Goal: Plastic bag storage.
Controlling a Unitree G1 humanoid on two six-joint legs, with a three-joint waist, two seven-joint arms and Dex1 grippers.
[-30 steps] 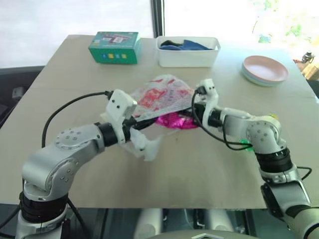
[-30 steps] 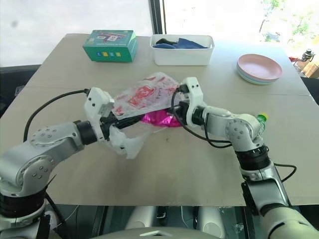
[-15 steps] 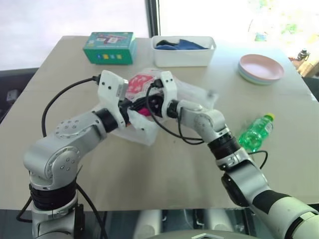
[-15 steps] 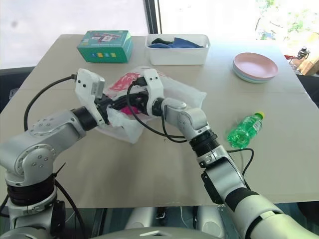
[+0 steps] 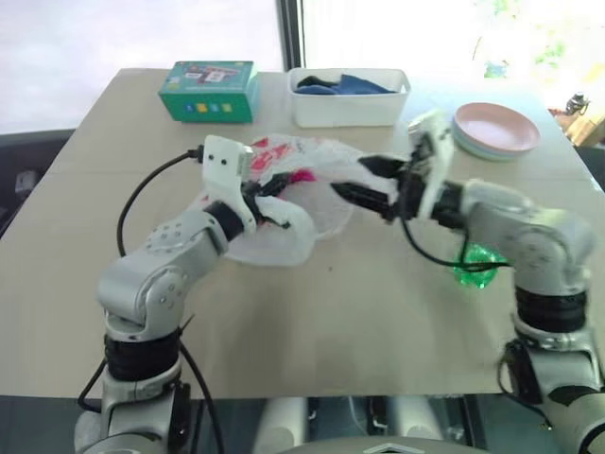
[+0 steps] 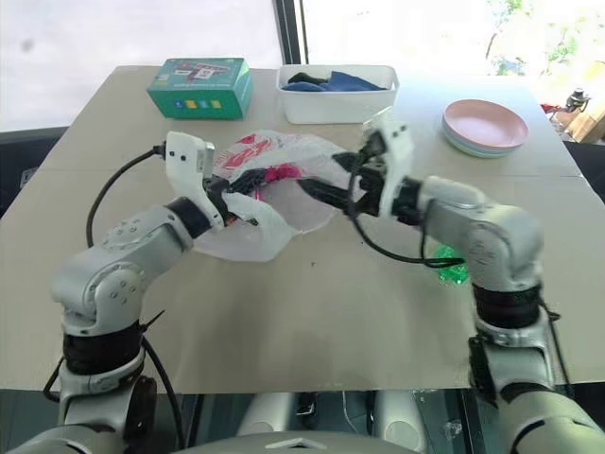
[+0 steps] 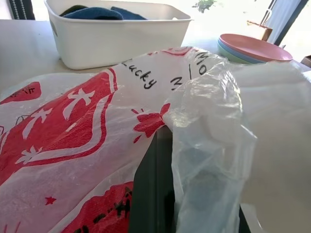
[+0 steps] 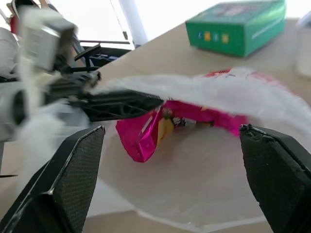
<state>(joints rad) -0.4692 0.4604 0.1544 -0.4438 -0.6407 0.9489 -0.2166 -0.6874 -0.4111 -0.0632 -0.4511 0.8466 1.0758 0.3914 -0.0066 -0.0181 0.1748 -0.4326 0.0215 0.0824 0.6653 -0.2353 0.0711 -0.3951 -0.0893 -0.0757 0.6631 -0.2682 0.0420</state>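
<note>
- Table (image 5: 312, 331): pale top. The near half is bare between the arms and the front edge; the far edge is lined with other items.
- Plastic bag (image 5: 312, 175): lies crumpled at mid-table, translucent white with red print. Its near-left edge is lifted off the surface. In the left wrist view the film drapes across the lens and black lettering is legible; part of the word is folded out of sight.
- White bin (image 5: 350, 99): at the far edge, just behind the bag, with dark blue cloth inside. Its contents are only partly visible over the rim.
- Green box (image 5: 210, 91): far left corner, just beside the bin.
- Pink plate (image 5: 496, 130): far right, stacked on others whose count cannot be made out.
- Left gripper (image 6: 248, 180): fingers pinched together on the bag's film, holding that edge raised.
- Right gripper (image 5: 373, 184): jaws spread wide, hanging above the bag's right edge, holding nothing.
- Green bottle (image 5: 475, 265): lying on the table, largely hidden behind the right forearm.
- Pink packet (image 8: 160, 124): lies under the raised film, plain in the right wrist view; from the head cameras it is a magenta smear through the plastic.
</note>
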